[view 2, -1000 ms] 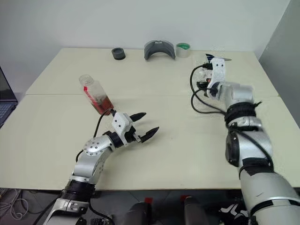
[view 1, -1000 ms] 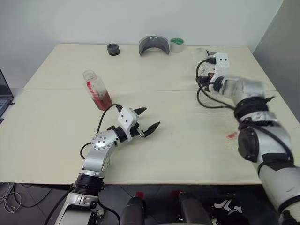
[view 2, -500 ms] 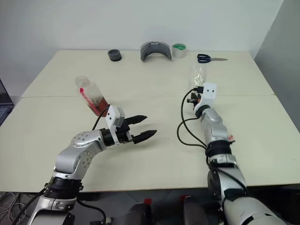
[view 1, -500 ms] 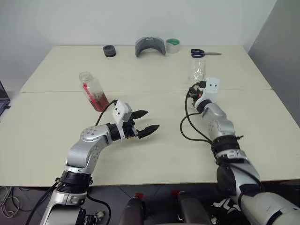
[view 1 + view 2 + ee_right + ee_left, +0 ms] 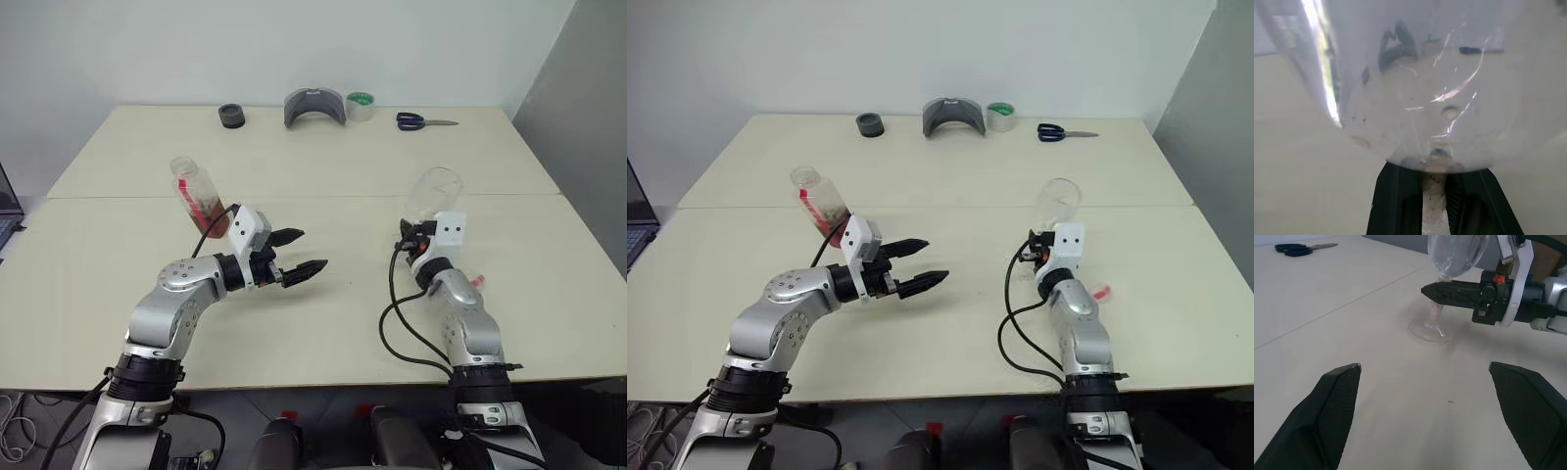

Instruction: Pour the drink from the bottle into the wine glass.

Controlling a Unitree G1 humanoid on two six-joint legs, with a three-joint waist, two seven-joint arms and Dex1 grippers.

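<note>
The right pincer clamps the clear wine glass's thin stem; the left pincer, black-fingered, gapes empty near the tilted plastic bottle.

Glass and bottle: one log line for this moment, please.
right end effector: shut on glass stem | left end effector: open, empty | bottle: uncapped, on table | pour: not begun

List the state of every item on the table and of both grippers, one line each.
bottle: uncapped, upright but tilted, part full of drink, not held.
wine glass: empty, foot just above the table, stem pinched.
left gripper: open, empty.
right gripper: shut on the glass stem.
scissors: closed, lying flat.
tape roll: lying flat.
</note>
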